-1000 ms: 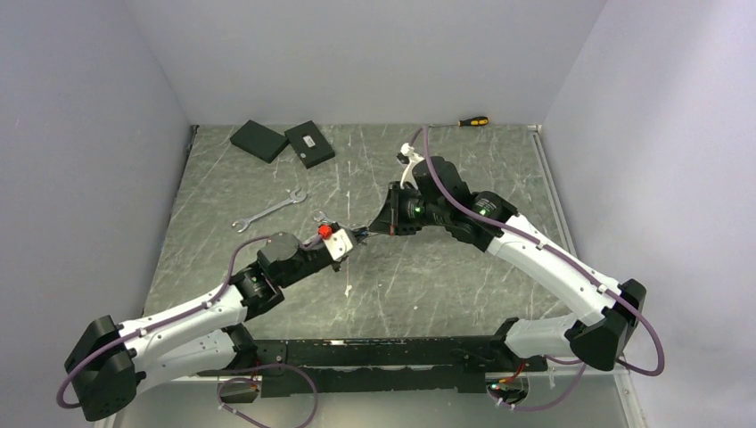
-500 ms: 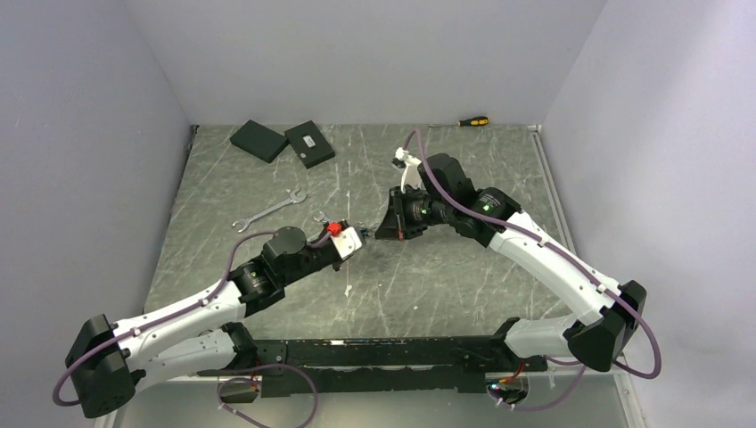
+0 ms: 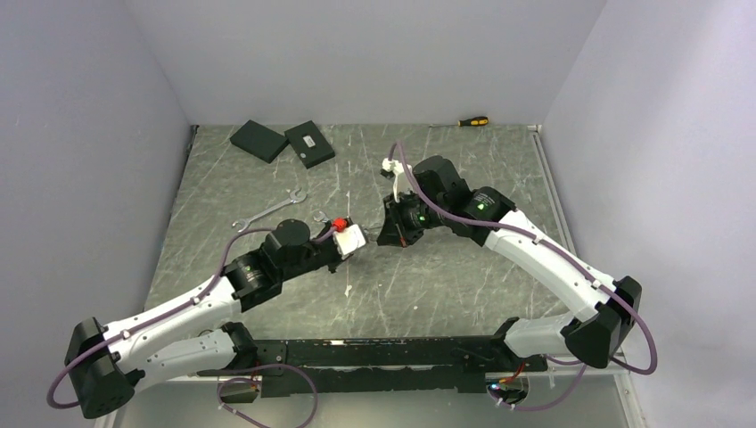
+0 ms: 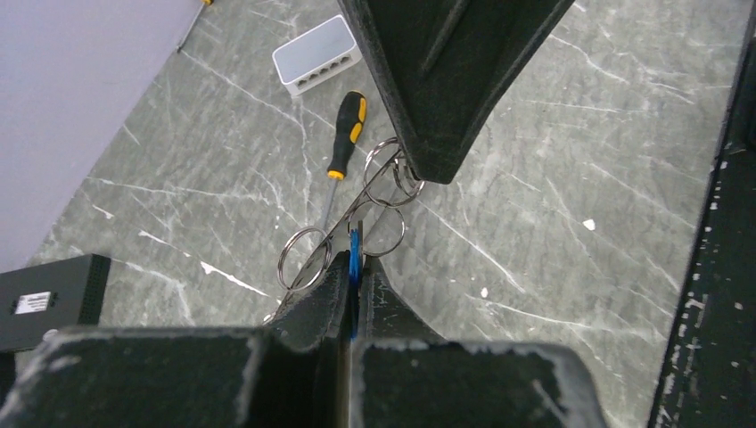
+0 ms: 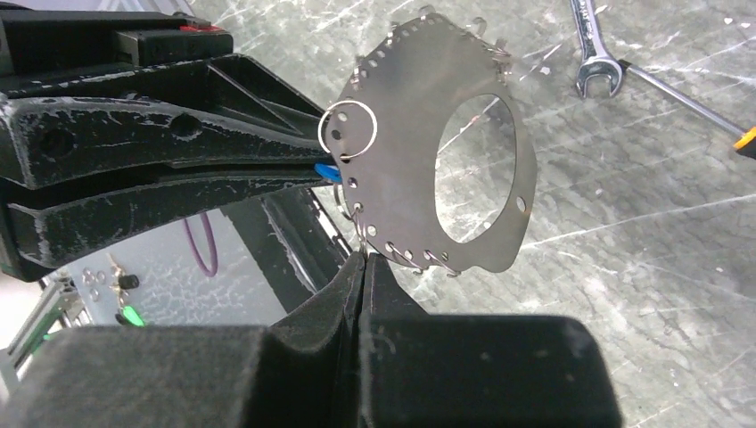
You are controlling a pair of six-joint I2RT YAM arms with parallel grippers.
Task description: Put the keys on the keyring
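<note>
Both pinched tight: right fingers (image 5: 334, 290) clamped a perforated metal plate (image 5: 401, 205); left fingers (image 4: 325, 285) nipped, seemingly, a small blue tab (image 4: 354, 254).

We reach both arms inward from the near corners, elbows bent low, so that our hands meet mid-scene. Our left hand (image 3: 358, 239) points right and slightly far, its fingers pressed together. Our right hand (image 3: 387, 234) points left and downward, fingers likewise closed, its tip just beside the left's.

spanner (image 5: 586, 31) cut off at top, screwdriver (image 5: 745, 143) cropped
</note>
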